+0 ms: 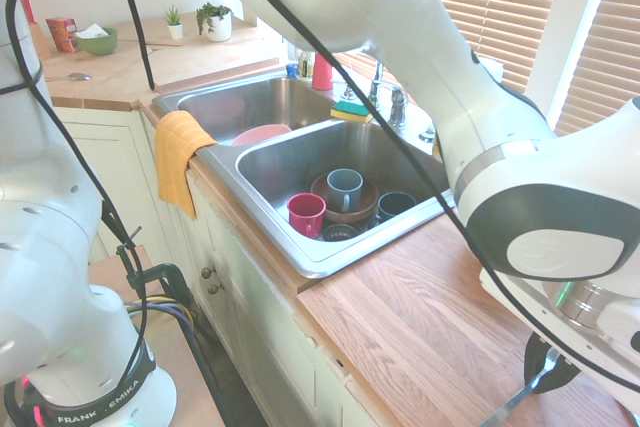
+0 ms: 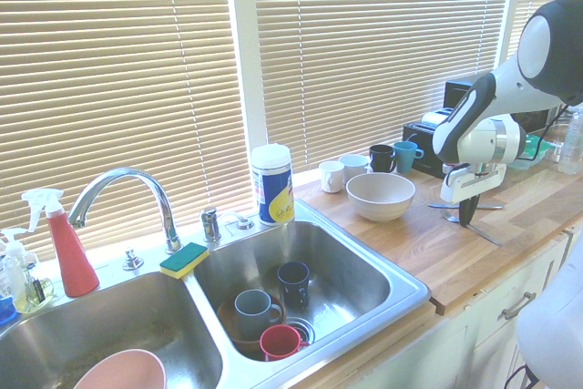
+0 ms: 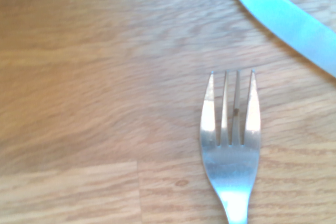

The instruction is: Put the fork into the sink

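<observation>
The fork (image 3: 231,129) lies low over the wooden counter, its four tines pointing away in the wrist view. Its handle (image 1: 518,402) slants out below my gripper (image 1: 550,365), which is down at the counter right of the sink and looks shut on the fork. From the other side, the gripper (image 2: 468,216) touches down among the cutlery, with the fork (image 2: 481,233) under it. The sink basin (image 1: 290,152) holds a red cup (image 1: 306,213), a grey cup (image 1: 344,188), a dark cup (image 1: 395,204) and a brown bowl (image 1: 322,190). The basin (image 2: 360,266) is well left of the gripper.
A silver knife (image 3: 289,17) lies just beyond the fork's tines. A white bowl (image 2: 381,195) and several mugs (image 2: 396,157) stand on the counter between gripper and sink. The other basin holds a pink plate (image 2: 123,373). The faucet (image 2: 123,190), a sponge (image 2: 184,260) and a canister (image 2: 271,184) line the back.
</observation>
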You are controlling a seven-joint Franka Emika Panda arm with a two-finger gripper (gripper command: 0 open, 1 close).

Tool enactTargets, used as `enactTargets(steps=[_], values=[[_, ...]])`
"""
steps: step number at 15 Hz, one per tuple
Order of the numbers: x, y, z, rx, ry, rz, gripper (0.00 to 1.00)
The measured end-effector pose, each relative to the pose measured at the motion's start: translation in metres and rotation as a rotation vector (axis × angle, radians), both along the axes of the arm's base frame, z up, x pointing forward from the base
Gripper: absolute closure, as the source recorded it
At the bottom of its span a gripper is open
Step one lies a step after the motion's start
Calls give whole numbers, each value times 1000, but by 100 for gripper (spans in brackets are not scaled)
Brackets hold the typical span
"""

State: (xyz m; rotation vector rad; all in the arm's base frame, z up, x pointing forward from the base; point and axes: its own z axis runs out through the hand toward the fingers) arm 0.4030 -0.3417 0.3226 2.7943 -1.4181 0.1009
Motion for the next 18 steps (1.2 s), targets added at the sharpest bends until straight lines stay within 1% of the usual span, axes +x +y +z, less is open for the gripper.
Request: enactTargets(steps=[2, 4, 6, 8, 9, 11, 13, 16, 18], values=[[-2, 6, 27, -22, 2, -46, 100], [2, 35, 76, -36, -7, -62, 100], [20, 100, 116, -32, -18, -72, 100], [50, 184, 136, -47, -47, -56, 100], [64, 227, 138, -53, -53, -39, 100], [90, 308, 135, -58, -58, 2, 100], [119, 375, 116, -46, -49, 21, 100], [163, 426, 67, -14, -67, 25, 100], [178, 447, 34, 4, -77, 50, 100]])
